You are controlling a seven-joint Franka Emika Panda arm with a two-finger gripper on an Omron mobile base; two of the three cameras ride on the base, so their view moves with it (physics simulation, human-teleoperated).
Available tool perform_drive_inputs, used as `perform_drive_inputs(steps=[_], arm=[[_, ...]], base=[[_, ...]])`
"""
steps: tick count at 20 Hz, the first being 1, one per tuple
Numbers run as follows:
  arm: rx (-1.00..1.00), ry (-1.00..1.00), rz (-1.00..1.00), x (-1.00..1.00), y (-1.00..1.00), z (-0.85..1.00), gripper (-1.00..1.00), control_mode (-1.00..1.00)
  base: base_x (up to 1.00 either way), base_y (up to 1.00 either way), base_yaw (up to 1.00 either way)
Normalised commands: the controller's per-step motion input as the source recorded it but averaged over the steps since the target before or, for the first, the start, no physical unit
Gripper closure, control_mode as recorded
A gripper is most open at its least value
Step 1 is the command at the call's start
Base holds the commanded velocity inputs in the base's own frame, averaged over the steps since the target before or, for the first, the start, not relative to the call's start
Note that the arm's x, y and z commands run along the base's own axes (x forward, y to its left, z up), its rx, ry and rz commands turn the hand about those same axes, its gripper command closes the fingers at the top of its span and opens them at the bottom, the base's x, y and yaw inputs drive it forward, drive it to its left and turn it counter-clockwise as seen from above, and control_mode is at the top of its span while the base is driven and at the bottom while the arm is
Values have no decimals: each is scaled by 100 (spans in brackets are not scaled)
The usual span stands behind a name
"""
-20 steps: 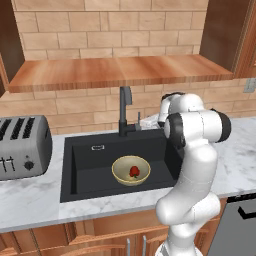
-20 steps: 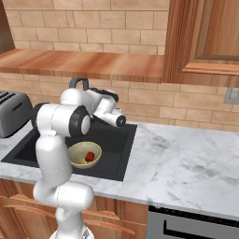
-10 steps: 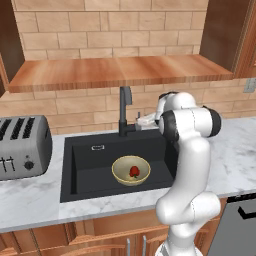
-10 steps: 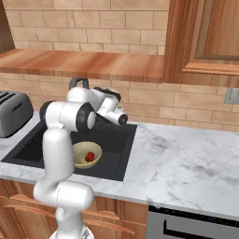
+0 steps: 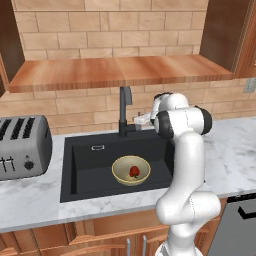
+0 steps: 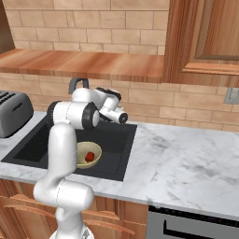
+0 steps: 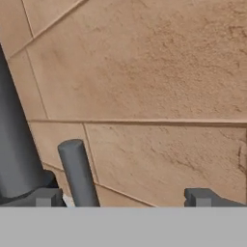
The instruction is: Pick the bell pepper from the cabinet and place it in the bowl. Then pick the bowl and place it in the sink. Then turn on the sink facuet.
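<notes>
Matte black, the rectangular sink basin (image 5: 90, 165) filled the centre of the left base view, sunk into a grey-veined white marble counter (image 5: 30, 192). In it sat the round beige-yellow bowl (image 5: 131, 170) with the small glossy red bell pepper (image 5: 134, 172) inside. The tall dark grey faucet with a squared hooked spout (image 5: 124, 111) rose at the basin's back edge, just left of the white arm's two-finger gripper (image 5: 141, 119), which reached toward it from the right. A silver slotted toaster (image 5: 22, 146) stood at the left edge, and the reddish-brown wooden cabinet shelf (image 5: 120, 72) ran across the upper half.

In the right base view the arm stood at lower left, partly covering the bowl (image 6: 92, 155) and pepper (image 6: 90, 156) in the sink (image 6: 116, 149); the faucet's hook (image 6: 78, 84) showed just above the arm's shoulder. The cabinet's door (image 6: 205, 37) filled the upper right.

In the hand view the two dark finger tips (image 7: 46, 198) stood wide apart at the bottom edge — nothing between them but a slim grey rod and tan brick wall (image 7: 154, 87). The faucet's thick grey column (image 7: 14, 144) ran down the left side, with the slimmer grey rod (image 7: 78, 173) just beside it, close to the left tip.
</notes>
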Motion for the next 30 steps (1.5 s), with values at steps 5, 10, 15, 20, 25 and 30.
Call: perform_drive_inputs(steps=[5,10,15,20,25,30], arm=[[0,0,-1,31,6,-19,-100,-100],[0,2,-3,30,0,-1,-100,-100],[4,9,-5,8,-10,0,100,-100],[12,13,-6,0,-51,0,100,-100],[15,11,-4,-1,-73,0,100,-100],[18,8,-2,-9,-88,0,100,-100]], base=[[0,0,0],[0,0,0],[0,0,0],[0,0,0],[0,0,0],[0,0,0]])
